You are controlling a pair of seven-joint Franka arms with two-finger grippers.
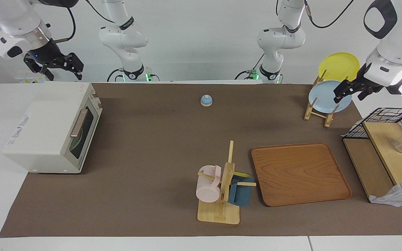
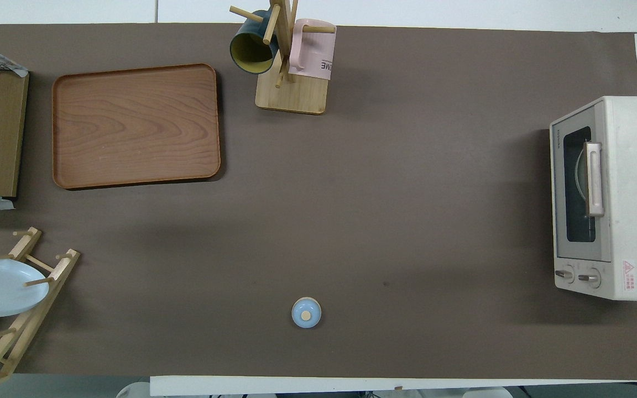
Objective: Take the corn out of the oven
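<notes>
The oven [image 1: 52, 127] door is shut (corn unseen inside). The right tool [image 1: 55, 67] hangs above it and the left tool [image 1: 352, 90] over the wooden shelf unit, both with fingers apart, idle.

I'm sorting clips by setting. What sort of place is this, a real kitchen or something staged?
Most likely a lab tabletop staged as a kitchen: a toaster oven, a mug rack and a plate rack stand spread out on a brown mat against a bare white wall.
</notes>
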